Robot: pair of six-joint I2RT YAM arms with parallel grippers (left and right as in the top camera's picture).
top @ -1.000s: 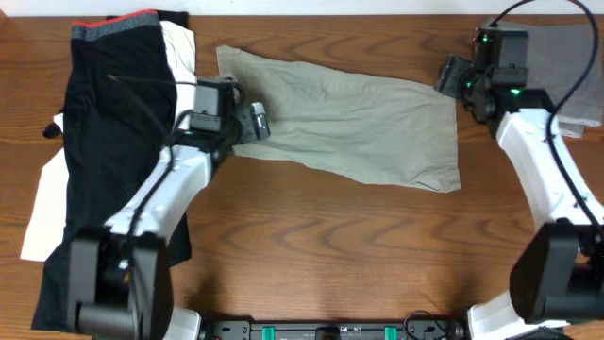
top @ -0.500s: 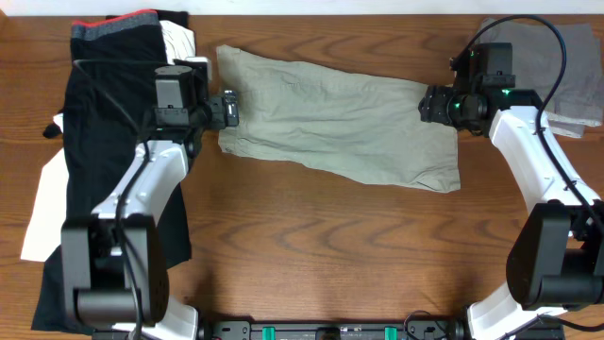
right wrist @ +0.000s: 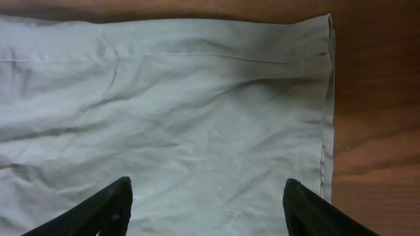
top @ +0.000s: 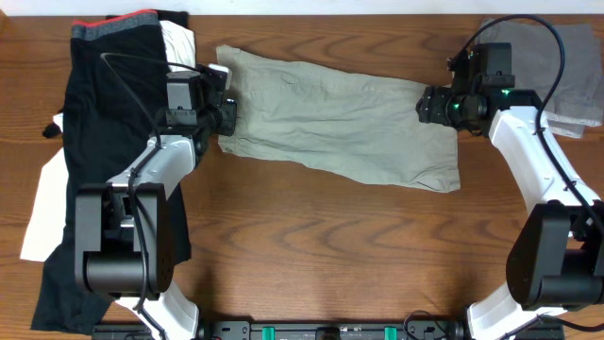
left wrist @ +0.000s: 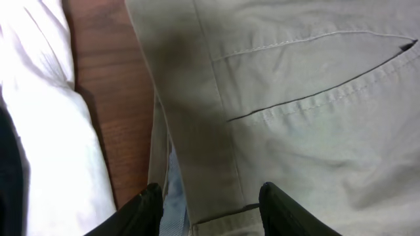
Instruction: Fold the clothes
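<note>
**A:** Left fingers [top: 226,111]?
**B:** Apart, clamped on nothing. Sitting at the waistband end of the shorts [top: 340,118], with the edge strip of cloth running between the two tips.

**A:** Right fingers [top: 429,104]?
**B:** Also spread wide, nothing gripped. Over the leg-hem end. Hem edge just beyond the outer tip in the right wrist view, bare desk [top: 311,246] past it.

**A:** Anything extra from the wrist views?
**B:** Left wrist: pocket slit [left wrist: 315,92], a curved stitch line above it, and a sliver of pale bluish lining [left wrist: 172,196] under the edge between the tips. None of that readable from overhead. Also a narrow strip of wood between the shorts and a white cloth [left wrist: 39,105]. Right wrist: double stitch line along the hem, soft creases across the leg. Contact with the cloth not readable in either wrist view.

**A:** And overhead?
**B:** Whole layout. Shorts lying flat at the upper middle of the desk, a long shape slanting lower toward the right arm's end. Black garment [top: 104,142] with a red-edged band beside the left arm. Grey cloth [top: 576,66] at the far right corner, apart from the shorts.

**A:** Look of the shorts?
**B:** Light khaki-beige, paler than the black garment, lightly wrinkled.
</note>
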